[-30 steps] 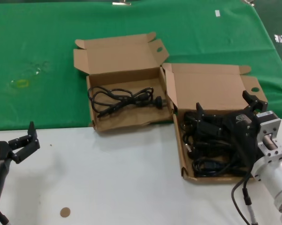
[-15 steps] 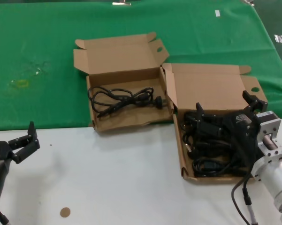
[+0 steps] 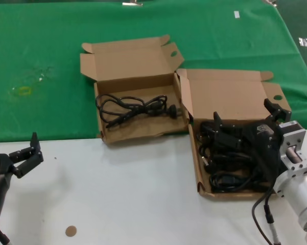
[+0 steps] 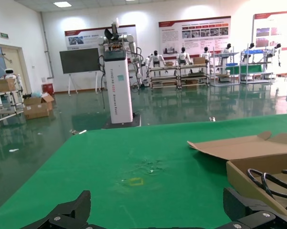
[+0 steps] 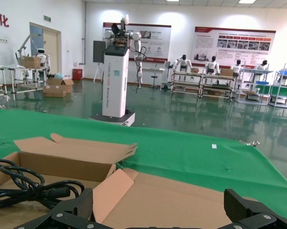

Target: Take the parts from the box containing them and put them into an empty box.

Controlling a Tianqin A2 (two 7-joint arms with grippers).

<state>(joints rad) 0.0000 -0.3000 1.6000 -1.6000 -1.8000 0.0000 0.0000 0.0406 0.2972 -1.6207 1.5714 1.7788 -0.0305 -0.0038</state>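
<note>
Overhead, the head view alone shows both boxes whole: the box containing them [image 3: 230,148] sits at the right on the white tabletop [image 3: 127,194], heaped with the parts [image 3: 222,168], and the right hand [image 3: 245,122] hangs over that heap with its fingers spread wide, pinching nothing. To its left the empty box [image 3: 135,102] lies on the green cloth [image 3: 41,61] and already has one coiled cable [image 3: 133,108] inside. The left hand [image 3: 25,155] waits at the tabletop's near left, fingers spread. Only the wrist views show the hall behind: a white robot stand [image 4: 118,86], wall posters [image 5: 234,45] whose writing is too small to read. Nothing has moved since the earlier frames.
</note>
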